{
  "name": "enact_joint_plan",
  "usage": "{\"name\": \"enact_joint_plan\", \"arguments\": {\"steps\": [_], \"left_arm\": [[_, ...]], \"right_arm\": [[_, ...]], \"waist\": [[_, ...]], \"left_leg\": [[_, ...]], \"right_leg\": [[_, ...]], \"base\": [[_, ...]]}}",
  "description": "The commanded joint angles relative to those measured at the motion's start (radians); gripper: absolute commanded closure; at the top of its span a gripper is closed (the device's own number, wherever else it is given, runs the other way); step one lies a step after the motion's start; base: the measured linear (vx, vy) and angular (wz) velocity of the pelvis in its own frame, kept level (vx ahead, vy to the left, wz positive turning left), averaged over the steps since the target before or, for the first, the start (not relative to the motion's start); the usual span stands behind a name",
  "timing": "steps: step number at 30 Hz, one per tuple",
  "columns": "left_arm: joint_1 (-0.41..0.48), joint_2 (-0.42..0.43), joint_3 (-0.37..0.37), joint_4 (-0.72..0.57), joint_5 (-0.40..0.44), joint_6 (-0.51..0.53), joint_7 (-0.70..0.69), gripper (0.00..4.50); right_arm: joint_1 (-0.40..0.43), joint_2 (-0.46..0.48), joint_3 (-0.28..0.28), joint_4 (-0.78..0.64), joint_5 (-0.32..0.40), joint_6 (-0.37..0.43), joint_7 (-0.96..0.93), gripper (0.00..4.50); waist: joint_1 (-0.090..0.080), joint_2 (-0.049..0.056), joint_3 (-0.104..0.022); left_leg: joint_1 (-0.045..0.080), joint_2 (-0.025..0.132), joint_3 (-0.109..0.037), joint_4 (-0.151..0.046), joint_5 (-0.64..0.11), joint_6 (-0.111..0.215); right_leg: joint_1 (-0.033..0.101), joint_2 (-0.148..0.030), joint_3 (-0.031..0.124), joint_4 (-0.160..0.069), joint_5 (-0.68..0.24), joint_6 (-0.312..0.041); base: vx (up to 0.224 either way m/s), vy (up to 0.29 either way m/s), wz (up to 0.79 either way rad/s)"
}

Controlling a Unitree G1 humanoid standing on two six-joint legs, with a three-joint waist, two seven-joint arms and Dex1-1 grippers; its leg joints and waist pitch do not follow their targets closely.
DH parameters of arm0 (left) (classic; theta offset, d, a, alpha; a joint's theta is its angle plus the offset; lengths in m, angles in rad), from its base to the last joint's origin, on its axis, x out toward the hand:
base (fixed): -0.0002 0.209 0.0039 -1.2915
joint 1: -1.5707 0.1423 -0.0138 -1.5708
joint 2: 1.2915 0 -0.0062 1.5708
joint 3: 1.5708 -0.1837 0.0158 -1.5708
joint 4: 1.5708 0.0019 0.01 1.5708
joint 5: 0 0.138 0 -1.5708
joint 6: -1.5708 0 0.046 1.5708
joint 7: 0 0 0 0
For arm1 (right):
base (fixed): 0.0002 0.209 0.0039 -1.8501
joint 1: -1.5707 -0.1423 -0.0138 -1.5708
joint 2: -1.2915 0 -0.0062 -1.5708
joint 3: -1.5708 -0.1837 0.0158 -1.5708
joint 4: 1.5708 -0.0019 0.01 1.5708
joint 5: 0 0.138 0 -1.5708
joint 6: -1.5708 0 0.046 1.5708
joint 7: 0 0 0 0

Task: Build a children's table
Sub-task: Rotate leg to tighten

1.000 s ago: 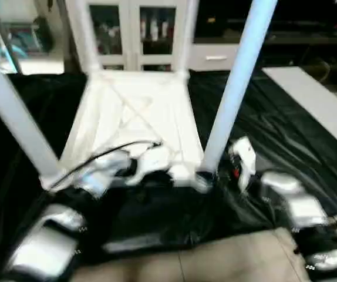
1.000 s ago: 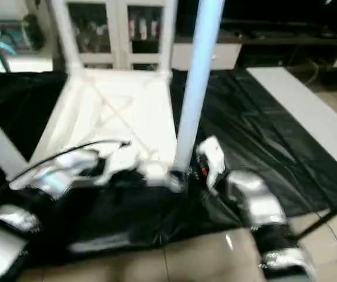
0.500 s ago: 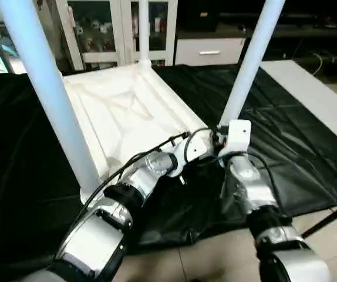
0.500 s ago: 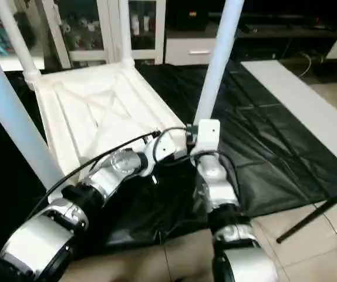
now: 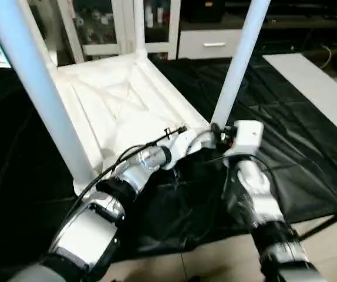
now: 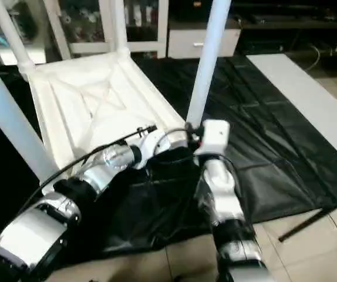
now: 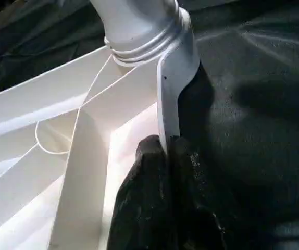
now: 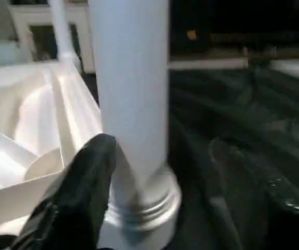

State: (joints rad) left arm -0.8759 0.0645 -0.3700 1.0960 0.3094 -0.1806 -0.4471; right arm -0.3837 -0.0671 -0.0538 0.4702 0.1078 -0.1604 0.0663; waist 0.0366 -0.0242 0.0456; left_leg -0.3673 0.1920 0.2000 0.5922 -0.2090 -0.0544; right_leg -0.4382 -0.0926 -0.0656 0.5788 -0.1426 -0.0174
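Observation:
The children's table lies upside down, its white ribbed tabletop (image 5: 115, 100) on the black cloth with legs standing up from the corner sockets. My left gripper (image 7: 165, 143) is shut on the tabletop's thin rim (image 7: 167, 94), just below the near right socket (image 7: 144, 36). In the head view that gripper (image 5: 201, 144) sits at the near right corner. My right gripper (image 5: 220, 134) is at the base of the near right leg (image 5: 239, 59), and the same leg (image 8: 131, 104) rises close in front of it. Another leg (image 5: 39, 94) stands at the near left and one (image 5: 138, 23) at the far corner.
Black cloth (image 5: 286, 117) drapes the work table, and its front edge runs just below my forearms. A long white panel (image 5: 321, 88) lies at the right. White cabinets and a drawer unit (image 5: 209, 44) stand behind. Tiled floor (image 5: 215, 258) shows at the bottom.
The upturned table has turned on the cloth, its far end swinging left. My left gripper keeps its hold on the rim. My right gripper stays at the base of the near right leg.

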Motion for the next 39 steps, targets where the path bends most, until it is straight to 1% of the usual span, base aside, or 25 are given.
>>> {"name": "enact_joint_plan", "arguments": {"steps": [1, 3, 5, 6, 7, 9, 10, 13, 14, 17, 18, 19, 20, 21, 23, 24, 26, 27, 30, 31, 33, 34, 35, 36, 39], "left_arm": [[-0.010, 0.014, -0.001, 0.010, 0.009, -0.045, -0.008, 4.50], [-0.007, 0.019, -0.006, 0.014, 0.011, -0.059, -0.028, 4.50], [-0.001, 0.026, -0.012, 0.016, 0.012, -0.081, -0.054, 4.50], [0.004, 0.032, -0.018, 0.015, 0.015, -0.100, -0.071, 4.50], [0.005, 0.033, -0.019, 0.015, 0.016, -0.103, -0.073, 4.50], [0.012, 0.038, -0.016, 0.008, 0.006, -0.115, -0.102, 4.50], [0.023, 0.045, 0.000, -0.016, -0.025, -0.123, -0.154, 4.20], [0.038, 0.044, 0.035, -0.057, -0.079, -0.105, -0.204, 4.20], [0.052, 0.052, 0.045, -0.094, -0.103, -0.094, -0.244, 3.98], [0.086, 0.063, 0.068, -0.179, -0.150, -0.063, -0.285, 3.76], [0.106, 0.072, 0.076, -0.227, -0.169, -0.048, -0.305, 3.76], [0.121, 0.078, 0.082, -0.263, -0.187, -0.030, -0.326, 3.70], [0.149, 0.091, 0.088, -0.327, -0.212, 0.018, -0.366, 3.41], [0.152, 0.093, 0.089, -0.336, -0.215, 0.025, -0.372, 3.41], [0.194, 0.127, 0.084, -0.423, -0.233, 0.095, -0.437, 3.31], [0.209, 0.141, 0.086, -0.455, -0.243, 0.119, -0.456, 3.31], [0.254, 0.180, 0.096, -0.557, -0.292, 0.194, -0.519, 3.01], [0.254, 0.180, 0.096, -0.557, -0.292, 0.194, -0.519, 2.94], [0.284, 0.213, 0.108, -0.641, -0.344, 0.250, -0.568, 2.92], [0.312, 0.243, 0.118, -0.728, -0.384, 0.309, -0.599, 2.75], [0.336, 0.269, 0.121, -0.802, -0.417, 0.361, -0.633, 2.51], [0.365, 0.301, 0.118, -0.892, -0.457, 0.430, -0.675, 2.51], [0.381, 0.317, 0.114, -0.939, -0.476, 0.466, -0.694, 2.51], [0.383, 0.319, 0.113, -0.944, -0.478, 0.470, -0.696, 2.51], [0.417, 0.345, 0.107, -1.035, -0.517, 0.537, -0.723, 2.51]], "right_arm": [[0.076, -0.035, 0.017, -0.136, -0.001, 0.044, 0.049, 1.38], [0.140, -0.050, 0.028, -0.217, 0.025, 0.081, 0.093, 1.38], [0.213, -0.075, 0.051, -0.298, 0.045, 0.116, 0.144, 1.38], [0.263, -0.099, 0.075, -0.348, 0.042, 0.131, 0.175, 1.38], [0.274, -0.105, 0.080, -0.359, 0.042, 0.135, 0.182, 1.38], [0.321, -0.121, 0.099, -0.413, 0.054, 0.165, 0.210, 1.38], [0.364, -0.130, 0.111, -0.462, 0.065, 0.194, 0.226, 1.37], [0.383, -0.132, 0.116, -0.485, 0.070, 0.211, 0.232, 1.37], [0.391, -0.130, 0.115, -0.499, 0.062, 0.225, 0.231, 1.37], [0.387, -0.132, 0.122, -0.515, 0.058, 0.255, 0.233, 1.37], [0.383, -0.134, 0.126, -0.524, 0.064, 0.274, 0.238, 1.37], [0.381, -0.136, 0.129, -0.529, 0.069, 0.286, 0.243, 1.37], [0.378, -0.141, 0.134, -0.537, 0.068, 0.303, 0.250, 1.37], [0.378, -0.141, 0.134, -0.538, 0.068, 0.306, 0.251, 1.37], [0.376, -0.145, 0.140, -0.542, 0.065, 0.321, 0.258, 1.37], [0.374, -0.148, 0.142, -0.542, 0.065, 0.326, 0.262, 1.37], [0.368, -0.157, 0.151, -0.541, 0.063, 0.347, 0.278, 1.37], [0.368, -0.157, 0.151, -0.541, 0.063, 0.347, 0.278, 1.37], [0.355, -0.175, 0.166, -0.531, 0.062, 0.371, 0.310, 1.37], [0.334, -0.193, 0.181, -0.512, 0.056, 0.403, 0.339, 1.37], [0.306, -0.204, 0.191, -0.483, 0.051, 0.431, 0.357, 1.37], [0.269, -0.214, 0.200, -0.442, 0.048, 0.449, 0.383, 1.37], [0.247, -0.217, 0.205, -0.418, 0.047, 0.452, 0.398, 1.37], [0.244, -0.218, 0.205, -0.415, 0.047, 0.453, 0.400, 1.37], [0.189, -0.218, 0.206, -0.355, 0.058, 0.462, 0.439, 1.37]], "waist": [[0.011, -0.003, -0.070], [0.007, -0.001, -0.068], [0.005, 0.000, -0.064], [0.008, 0.000, -0.064], [0.010, 0.003, -0.062], [0.010, 0.006, -0.062], [0.010, 0.006, -0.060], [0.014, 0.006, -0.062], [0.013, 0.000, -0.062], [0.018, 0.006, -0.065], [0.018, -0.005, -0.065], [0.023, -0.002, -0.065], [0.025, -0.003, -0.064], [0.023, -0.001, -0.063], [0.022, -0.011, -0.060], [0.025, -0.006, -0.060], [0.018, -0.007, -0.059], [0.017, -0.005, -0.058], [0.014, -0.003, -0.057], [0.017, -0.004, -0.059], [0.013, -0.005, -0.058], [0.014, 0.002, -0.059], [0.011, -0.002, -0.058], [0.013, -0.001, -0.060], [0.010, -0.001, -0.060]], "left_leg": [[0.016, 0.033, -0.013, -0.063, -0.104, 0.128], [0.010, 0.031, -0.014, -0.065, -0.119, 0.132], [0.008, 0.031, -0.015, -0.068, -0.188, 0.116], [0.013, 0.032, -0.014, -0.068, -0.203, 0.109], [0.011, 0.033, -0.017, -0.071, -0.213, 0.102], [0.010, 0.033, -0.019, -0.073, -0.231, 0.090], [0.011, 0.034, -0.019, -0.075, -0.243, 0.083], [0.008, 0.036, -0.021, -0.076, -0.241, 0.074], [0.008, 0.036, -0.020, -0.076, -0.236, 0.075], [0.011, 0.039, -0.018, -0.072, -0.190, 0.082], [0.011, 0.040, -0.017, -0.071, -0.180, 0.086], [0.010, 0.040, -0.016, -0.071, -0.160, 0.093], [0.009, 0.041, -0.016, -0.072, -0.156, 0.094], [0.009, 0.040, -0.015, -0.071, -0.156, 0.093], [0.006, 0.038, -0.014, -0.072, -0.170, 0.086], [0.009, 0.039, -0.014, -0.073, -0.175, 0.080], [0.008, 0.039, -0.016, -0.076, -0.189, 0.062], [0.009, 0.040, -0.016, -0.076, -0.192, 0.056], [0.012, 0.040, -0.014, -0.077, -0.190, 0.044], [0.016, 0.040, -0.014, -0.075, -0.191, 0.037], [0.010, 0.042, -0.016, -0.079, -0.178, 0.038], [0.017, 0.040, -0.014, -0.075, -0.162, 0.032], [0.012, 0.038, -0.012, -0.076, -0.151, 0.030], [0.017, 0.038, -0.012, -0.073, -0.149, 0.027], [0.012, 0.036, -0.011, -0.071, -0.129, 0.032]], "right_leg": [[0.073, -0.046, 0.037, -0.046, -0.089, -0.221], [0.075, -0.048, 0.037, -0.048, -0.093, -0.221], [0.073, -0.048, 0.036, -0.063, -0.182, -0.208], [0.070, -0.049, 0.036, -0.066, -0.202, -0.202], [0.071, -0.048, 0.036, -0.069, -0.221, -0.187], [0.068, -0.049, 0.035, -0.070, -0.243, -0.182], [0.067, -0.047, 0.036, -0.074, -0.257, -0.177], [0.067, -0.051, 0.037, -0.069, -0.248, -0.184], [0.066, -0.050, 0.037, -0.069, -0.243, -0.186], [0.064, -0.050, 0.038, -0.057, -0.173, -0.212], [0.066, -0.050, 0.038, -0.055, -0.156, -0.217], [0.067, -0.051, 0.039, -0.049, -0.131, -0.226], [0.069, -0.054, 0.039, -0.047, -0.132, -0.230], [0.067, -0.052, 0.040, -0.049, -0.144, -0.226], [0.069, -0.053, 0.041, -0.053, -0.188, -0.209], [0.067, -0.055, 0.041, -0.053, -0.204, -0.205], [0.065, -0.053, 0.042, -0.056, -0.249, -0.183], [0.065, -0.053, 0.042, -0.055, -0.253, -0.182], [0.060, -0.047, 0.042, -0.057, -0.244, -0.177], [0.061, -0.049, 0.042, -0.051, -0.229, -0.184], [0.066, -0.049, 0.043, -0.046, -0.216, -0.193], [0.062, -0.046, 0.043, -0.043, -0.199, -0.198], [0.064, -0.044, 0.043, -0.044, -0.191, -0.200], [0.063, -0.045, 0.043, -0.041, -0.186, -0.204], [0.066, -0.043, 0.044, -0.038, -0.163, -0.212]], "base": [[0.000, 0.000, 0.00], [0.000, 0.000, 0.00], [0.000, 0.000, 0.00], [0.000, 0.000, 0.00], [0.000, 0.000, 0.00], [0.000, 0.000, 0.00], [0.000, 0.000, 0.00], [0.000, 0.000, 0.00], [0.000, 0.000, 0.00], [0.000, 0.000, 0.00], [0.000, 0.000, 0.00], [0.000, 0.000, 0.00], [0.000, 0.000, 0.00], [0.000, 0.000, 0.00], [0.000, 0.000, 0.00], [0.000, 0.000, 0.00], [0.000, 0.000, 0.00], [0.000, 0.000, 0.00], [0.000, 0.000, 0.00], [0.000, 0.000, 0.00], [0.000, 0.000, 0.00], [0.000, 0.000, 0.00], [0.000, 0.000, 0.00], [0.000, 0.000, 0.00], [0.000, 0.000, 0.00]]}}
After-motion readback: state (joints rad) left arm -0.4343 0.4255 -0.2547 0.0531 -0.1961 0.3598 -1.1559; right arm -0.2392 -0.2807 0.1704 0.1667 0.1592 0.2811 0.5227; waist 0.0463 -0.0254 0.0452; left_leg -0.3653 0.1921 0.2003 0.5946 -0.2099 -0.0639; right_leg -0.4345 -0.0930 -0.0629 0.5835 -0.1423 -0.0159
